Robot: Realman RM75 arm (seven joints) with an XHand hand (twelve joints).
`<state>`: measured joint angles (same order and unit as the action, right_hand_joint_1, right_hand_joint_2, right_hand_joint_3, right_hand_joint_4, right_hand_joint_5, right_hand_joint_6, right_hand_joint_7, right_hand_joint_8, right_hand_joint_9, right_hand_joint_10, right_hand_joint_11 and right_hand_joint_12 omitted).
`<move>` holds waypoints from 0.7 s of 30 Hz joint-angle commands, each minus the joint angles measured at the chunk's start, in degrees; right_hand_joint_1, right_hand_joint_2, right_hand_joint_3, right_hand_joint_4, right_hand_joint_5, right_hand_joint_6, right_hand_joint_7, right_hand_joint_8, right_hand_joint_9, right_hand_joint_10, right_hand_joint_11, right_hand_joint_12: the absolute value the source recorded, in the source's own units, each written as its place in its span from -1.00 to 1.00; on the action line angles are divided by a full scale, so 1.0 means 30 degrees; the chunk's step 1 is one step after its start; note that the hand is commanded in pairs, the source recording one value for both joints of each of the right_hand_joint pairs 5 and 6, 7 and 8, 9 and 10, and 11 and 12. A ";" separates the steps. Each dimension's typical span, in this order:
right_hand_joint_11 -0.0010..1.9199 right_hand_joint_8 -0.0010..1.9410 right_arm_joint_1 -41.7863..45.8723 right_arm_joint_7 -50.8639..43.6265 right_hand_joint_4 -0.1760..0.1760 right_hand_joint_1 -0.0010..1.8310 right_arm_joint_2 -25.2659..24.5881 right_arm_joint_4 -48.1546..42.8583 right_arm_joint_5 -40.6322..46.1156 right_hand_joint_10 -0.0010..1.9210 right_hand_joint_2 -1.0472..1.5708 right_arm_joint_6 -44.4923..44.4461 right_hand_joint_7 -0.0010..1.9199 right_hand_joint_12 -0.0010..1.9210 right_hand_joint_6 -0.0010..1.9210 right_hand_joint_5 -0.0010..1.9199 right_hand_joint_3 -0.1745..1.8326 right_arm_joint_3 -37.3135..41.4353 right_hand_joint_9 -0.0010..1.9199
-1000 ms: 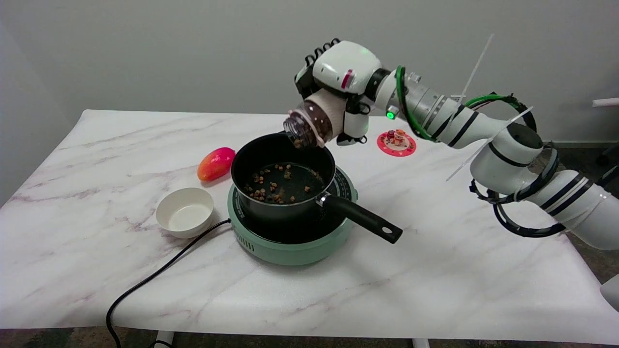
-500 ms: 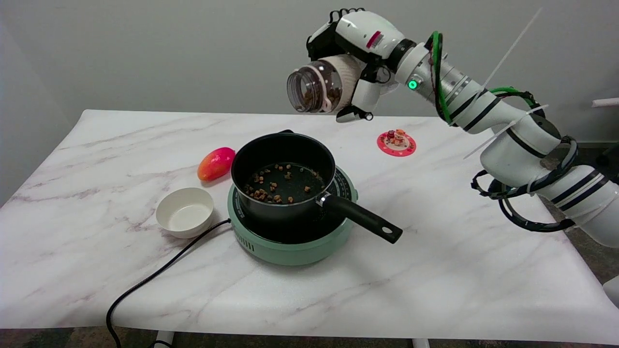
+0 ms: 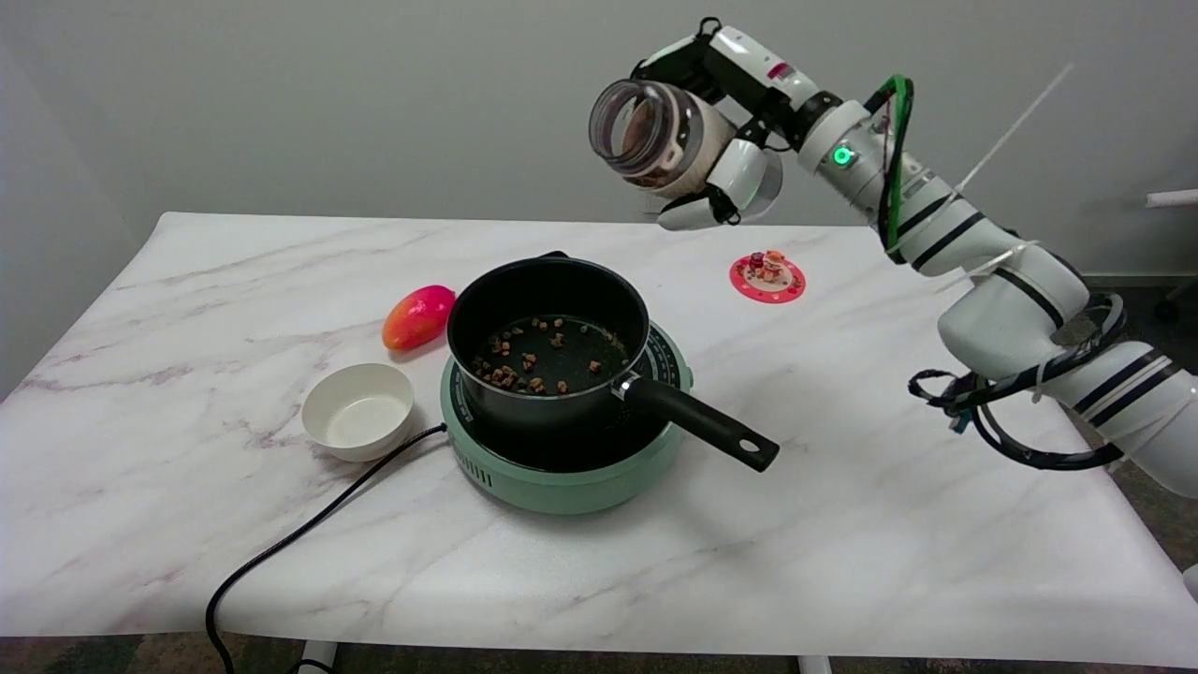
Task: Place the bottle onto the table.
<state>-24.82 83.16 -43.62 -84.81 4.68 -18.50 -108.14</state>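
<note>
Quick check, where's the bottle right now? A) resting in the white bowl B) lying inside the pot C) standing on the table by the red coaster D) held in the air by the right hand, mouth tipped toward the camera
D: the right hand grips the bottle well above the table, up and to the right of the pot, with its open mouth facing the camera's side.
</note>
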 commanded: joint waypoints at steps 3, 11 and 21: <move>0.33 0.98 0.5683 0.0998 0.00 0.84 -0.0205 0.3660 1.1038 0.55 0.62 -0.5580 1.00 0.33 1.00 1.00 0.17 0.2870 0.55; 0.35 0.98 0.8032 0.0998 0.00 0.79 -0.0498 0.5304 1.3531 0.60 0.70 -0.7898 1.00 0.35 1.00 1.00 0.03 0.3277 0.61; 0.35 0.98 0.8230 0.2121 0.00 0.73 -0.0970 0.8402 1.6354 0.60 0.77 -0.9712 1.00 0.35 1.00 1.00 -0.08 0.1739 0.60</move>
<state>-7.28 85.77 -44.58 -72.46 36.86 -36.17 -101.20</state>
